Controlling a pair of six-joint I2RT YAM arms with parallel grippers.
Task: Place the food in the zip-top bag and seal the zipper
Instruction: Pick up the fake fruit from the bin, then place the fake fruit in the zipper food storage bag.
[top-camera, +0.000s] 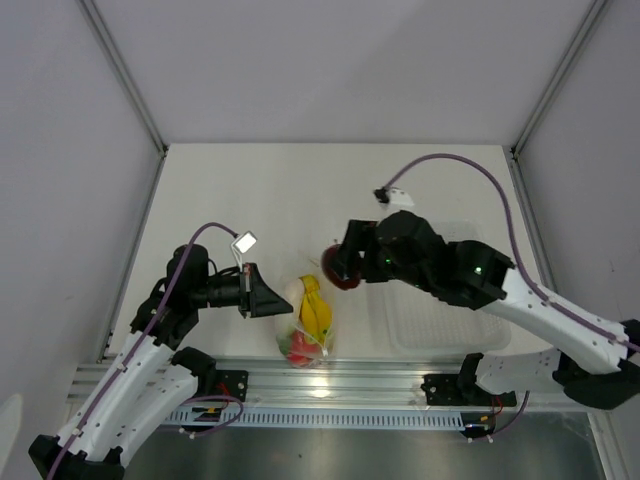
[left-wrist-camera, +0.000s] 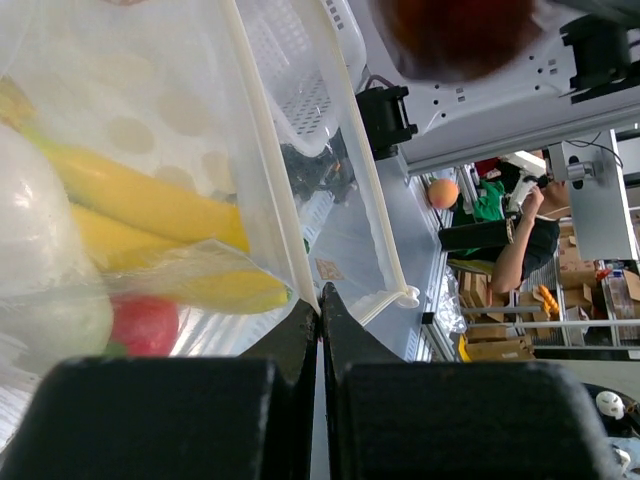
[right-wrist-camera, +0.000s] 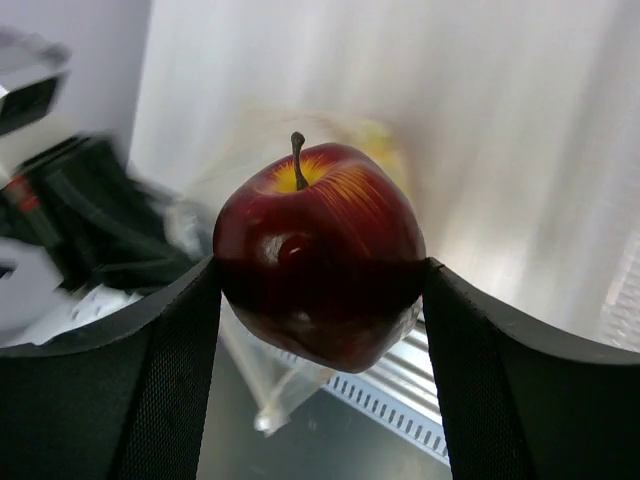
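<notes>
The zip-top bag (top-camera: 312, 335) stands near the table's front edge with its mouth open. Inside it lie a yellow banana bunch (left-wrist-camera: 150, 200), a white piece (left-wrist-camera: 40, 250) and a red fruit (left-wrist-camera: 145, 322). My left gripper (left-wrist-camera: 320, 300) is shut on the bag's mouth edge, right at the zipper (left-wrist-camera: 268, 170). In the top view the left gripper (top-camera: 288, 304) sits at the bag's left side. My right gripper (right-wrist-camera: 320, 285) is shut on a dark red apple (right-wrist-camera: 320, 250) with a brown stem. It holds the apple (top-camera: 341, 279) in the air just above and right of the bag's mouth.
A clear ridged plastic tray (top-camera: 445, 325) lies on the table to the right of the bag, under the right arm. An aluminium rail (top-camera: 330, 385) runs along the near edge. White walls close in the table at the back and both sides.
</notes>
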